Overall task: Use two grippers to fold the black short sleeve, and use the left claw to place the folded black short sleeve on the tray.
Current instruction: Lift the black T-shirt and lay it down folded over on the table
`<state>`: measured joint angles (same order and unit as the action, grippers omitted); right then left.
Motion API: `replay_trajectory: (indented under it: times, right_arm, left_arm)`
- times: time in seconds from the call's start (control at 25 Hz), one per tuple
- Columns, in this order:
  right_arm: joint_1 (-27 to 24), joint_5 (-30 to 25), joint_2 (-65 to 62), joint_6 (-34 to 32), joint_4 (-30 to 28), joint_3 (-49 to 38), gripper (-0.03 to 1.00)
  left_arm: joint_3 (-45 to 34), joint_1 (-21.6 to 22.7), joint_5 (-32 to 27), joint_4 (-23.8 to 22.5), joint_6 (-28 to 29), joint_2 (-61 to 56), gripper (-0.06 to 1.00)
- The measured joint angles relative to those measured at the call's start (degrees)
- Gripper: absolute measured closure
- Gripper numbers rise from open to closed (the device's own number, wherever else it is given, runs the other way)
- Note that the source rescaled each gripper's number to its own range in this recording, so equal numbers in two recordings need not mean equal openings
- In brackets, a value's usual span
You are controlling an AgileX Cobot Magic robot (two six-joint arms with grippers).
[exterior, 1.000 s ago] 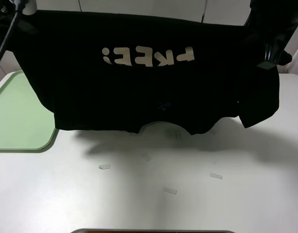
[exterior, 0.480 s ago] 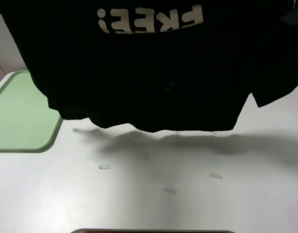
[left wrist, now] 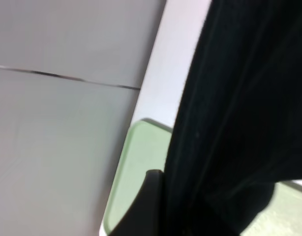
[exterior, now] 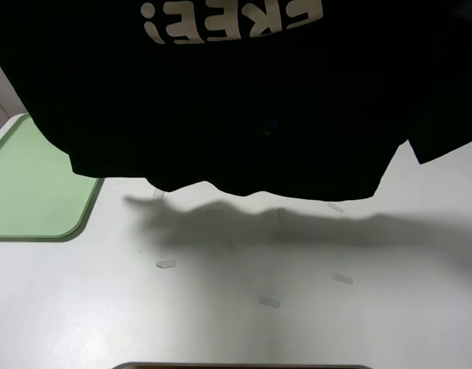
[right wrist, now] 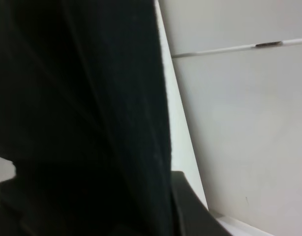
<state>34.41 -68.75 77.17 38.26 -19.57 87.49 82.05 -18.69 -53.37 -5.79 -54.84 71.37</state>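
Left gripper (left wrist: 153, 196) pinched shut on the cloth, right gripper (right wrist: 188, 206) clamped on it too, dark fabric draping from each. The black short sleeve (exterior: 236, 100) hangs spread in the air over the white table (exterior: 297, 323), pale lettering (exterior: 232, 19) upside down. In the high view its lower left corner covers part of the green tray (exterior: 28, 184).

table (exterior: 221, 330): white; small clear strips (exterior: 166, 264): scattered on it; wall (left wrist: 57, 147): grey
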Motion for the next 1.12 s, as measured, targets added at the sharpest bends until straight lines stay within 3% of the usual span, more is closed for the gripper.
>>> replay_trajectory:
  times: [0.44, 0.68, 0.92, 1.12]
  right_arm:
    - [0.41, 0.26, -10.19, -0.81, 7.07, -4.01, 0.97]
    - [0.41, 0.44, -16.84, -1.74, 9.03, -11.95, 0.97]
    - [0.41, 0.63, -22.16, -3.34, 11.04, -17.31, 0.97]
    - [0.41, 0.49, -26.62, -3.53, 16.38, -19.20, 0.97]
  left_arm:
    - [0.24, -0.27, -12.87, -0.17, 1.68, -4.64, 0.94]
    - [-1.20, -0.36, -12.97, 2.82, 2.59, -7.31, 0.94]
    - [-10.88, -0.41, -12.97, 6.31, 4.36, -14.31, 0.94]
    - [-14.34, -0.41, -12.97, 6.93, 5.93, -19.85, 0.94]
